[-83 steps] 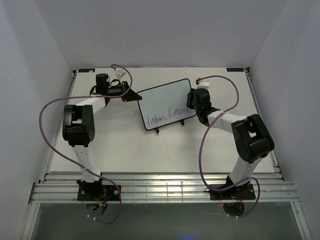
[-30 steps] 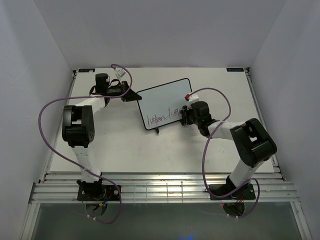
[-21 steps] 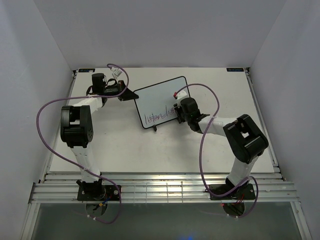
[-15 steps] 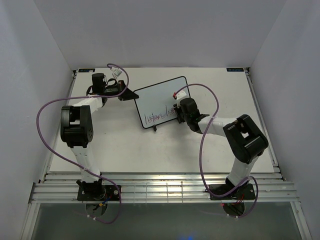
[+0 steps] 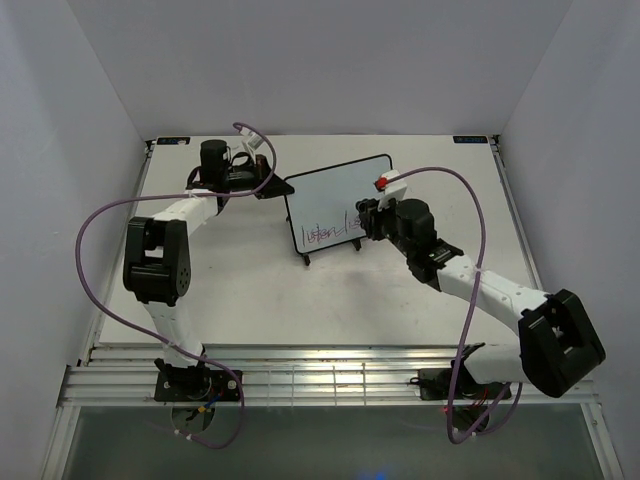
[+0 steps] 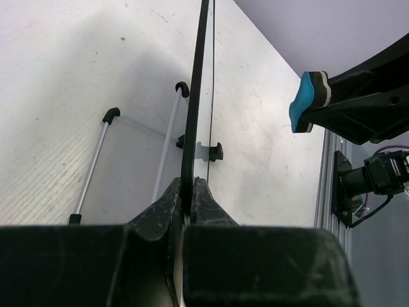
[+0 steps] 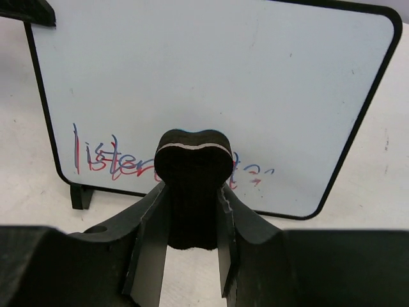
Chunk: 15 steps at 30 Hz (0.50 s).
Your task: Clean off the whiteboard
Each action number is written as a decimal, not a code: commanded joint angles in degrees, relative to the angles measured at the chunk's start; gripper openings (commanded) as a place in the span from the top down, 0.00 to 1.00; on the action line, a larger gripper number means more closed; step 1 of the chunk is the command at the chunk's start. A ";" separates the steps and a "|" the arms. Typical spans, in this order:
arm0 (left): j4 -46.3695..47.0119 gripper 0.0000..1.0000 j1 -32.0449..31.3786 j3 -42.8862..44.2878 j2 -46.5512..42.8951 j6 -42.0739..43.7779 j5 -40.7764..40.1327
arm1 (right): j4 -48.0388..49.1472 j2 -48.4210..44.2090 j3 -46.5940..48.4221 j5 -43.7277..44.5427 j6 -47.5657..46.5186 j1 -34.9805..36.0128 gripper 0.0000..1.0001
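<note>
Handwriting (image 7: 105, 160) resembling "listen" marks the whiteboard (image 7: 211, 83); left end effector (image 6: 188, 192) clamps its edge, right end effector (image 7: 193, 192) clamps eraser (image 7: 193, 157).

A black bone-shaped eraser (image 7: 193, 157) sits clamped in the right pincer (image 7: 192, 190); the white table (image 5: 250, 290) lies beneath it.

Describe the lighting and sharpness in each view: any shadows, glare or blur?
Top external: even, soft light, no strong glare on the whiteboard. Left wrist: a soft shadow on the table beside the whiteboard; the left gripper is dark and featureless. Right wrist: the writing is fairly sharp; the eraser is black with little detail.
</note>
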 commanded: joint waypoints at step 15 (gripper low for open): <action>9.35 1.00 -5.58 3.35 -10.11 -17.09 -9.30 | -17.19 -25.53 -10.68 1.84 5.70 -3.16 0.92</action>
